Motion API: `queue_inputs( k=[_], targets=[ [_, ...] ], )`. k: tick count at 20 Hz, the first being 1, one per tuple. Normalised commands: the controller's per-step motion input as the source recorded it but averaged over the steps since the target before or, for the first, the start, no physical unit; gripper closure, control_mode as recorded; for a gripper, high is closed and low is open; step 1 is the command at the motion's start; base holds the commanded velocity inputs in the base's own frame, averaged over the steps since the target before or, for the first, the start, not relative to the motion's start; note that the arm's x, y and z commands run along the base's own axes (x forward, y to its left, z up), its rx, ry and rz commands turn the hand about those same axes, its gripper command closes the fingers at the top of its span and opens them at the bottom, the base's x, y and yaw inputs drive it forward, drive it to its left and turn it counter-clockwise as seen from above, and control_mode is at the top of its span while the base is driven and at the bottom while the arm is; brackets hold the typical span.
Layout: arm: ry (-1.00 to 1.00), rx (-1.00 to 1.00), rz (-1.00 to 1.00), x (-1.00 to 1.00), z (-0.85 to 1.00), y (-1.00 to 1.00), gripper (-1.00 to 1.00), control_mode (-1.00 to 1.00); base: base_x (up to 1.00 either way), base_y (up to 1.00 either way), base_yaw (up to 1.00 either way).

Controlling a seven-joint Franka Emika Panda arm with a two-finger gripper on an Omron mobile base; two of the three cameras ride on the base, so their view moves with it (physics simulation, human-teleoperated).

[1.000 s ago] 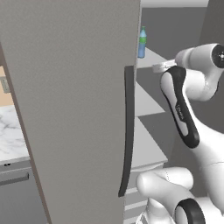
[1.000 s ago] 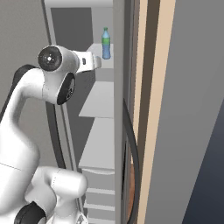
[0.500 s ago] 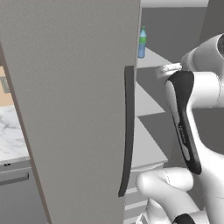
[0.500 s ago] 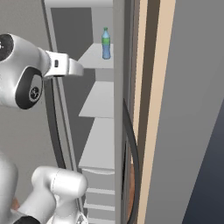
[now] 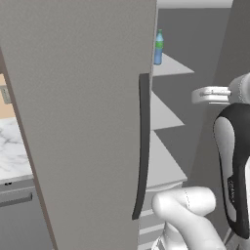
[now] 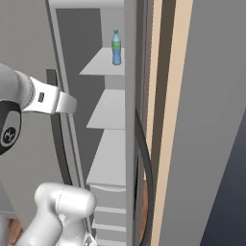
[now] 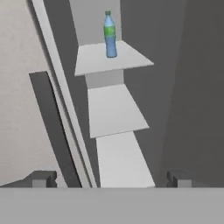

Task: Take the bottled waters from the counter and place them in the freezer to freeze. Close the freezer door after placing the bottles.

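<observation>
Your end effector (image 7: pixel 109 178) is spread wide and holding nothing, its two dark fingertips (image 7: pixel 43 178) apart at the bottom of the hand view, touching neither shelf nor door. Up ahead and well clear of it, the blue bottle (image 7: pixel 110 35) with its green cap and label stands upright on the top white shelf (image 7: pixel 94 60) inside the freezer (image 6: pixel 96 91), beside the grey freezer door (image 5: pixel 78 117) with its dark handle (image 5: pixel 142 146). You can't read any writing on that label.

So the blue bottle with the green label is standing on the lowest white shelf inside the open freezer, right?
Not quite. The blue bottle stands on the top shelf of the open freezer, with two bare white shelves below it. The hand view shows this most plainly.
</observation>
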Motion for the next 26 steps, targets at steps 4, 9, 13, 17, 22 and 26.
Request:
queue_inputs(
  k=[4, 9, 13, 17, 22, 26],
  targets=[
    [0.12, 0.2, 0.0, -0.55, -0.22, 0.07, -1.0, -1.0, 0.0, 0.0, 0.0],
    [0.1, 0.02, 0.0, -0.22, -0.17, 0.29, -1.0, -1.0, 0.0, 0.0, 0.0],
    [0.08, 0.0, 0.0, -0.28, -0.24, 0.28, -1.0, -1.0, 0.0, 0.0, 0.0],
    [0.09, -0.01, 0.0, -0.18, -0.47, 0.1, -1.0, -1.0, 0.0, 0.0, 0.0],
    [0.1, 0.0, 0.02, -0.07, -0.55, -0.02, -1.0, -1.0, 0.0, 0.0, 0.0],
    [0.03, 0.0, 0.14, 0.0, -0.46, -0.17, -1.0, -1.0, 0.0, 0.0, 0.0]
  ],
)
